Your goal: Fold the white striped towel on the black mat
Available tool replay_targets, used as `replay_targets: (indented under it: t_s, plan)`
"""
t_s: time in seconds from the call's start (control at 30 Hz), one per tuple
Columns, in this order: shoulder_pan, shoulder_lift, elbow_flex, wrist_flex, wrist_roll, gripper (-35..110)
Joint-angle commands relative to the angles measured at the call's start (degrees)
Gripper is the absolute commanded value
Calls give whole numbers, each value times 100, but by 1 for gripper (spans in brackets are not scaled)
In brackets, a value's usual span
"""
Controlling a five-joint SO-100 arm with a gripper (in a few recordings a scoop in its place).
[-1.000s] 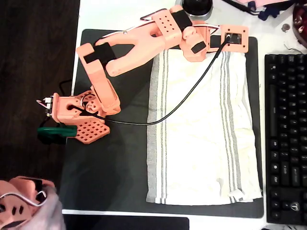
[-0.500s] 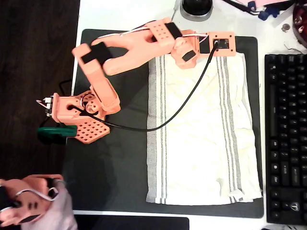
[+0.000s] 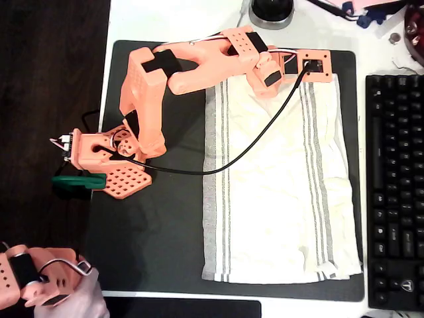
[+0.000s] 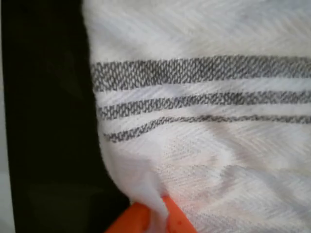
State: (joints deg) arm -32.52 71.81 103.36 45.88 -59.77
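Observation:
The white striped towel lies spread flat on the right half of the black mat, its grey stripes running top to bottom in the overhead view. My orange arm reaches across the mat's top, and my gripper sits low on the towel's top edge beside the right group of stripes. In the wrist view the towel fills most of the picture, with the mat at the left. A pinched ridge of its edge rises between my orange fingers at the bottom.
A black keyboard lies along the mat's right side. The arm's base and a green clamp stand at the mat's left edge. A black cable loops over the towel. A round dark object sits beyond the mat's top.
The wrist shifted left along the towel's top edge, then slightly back right and lower onto it. The upper arm swung right and forward. The towel lies as before.

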Motion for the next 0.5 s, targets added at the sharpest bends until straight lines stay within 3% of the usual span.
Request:
replay_targets:
  t_s: [0.0, 0.47]
  plan:
    - [-35, 97, 105, 70, -141, 0]
    - [123, 2382, -220, 1134, 53, 0]
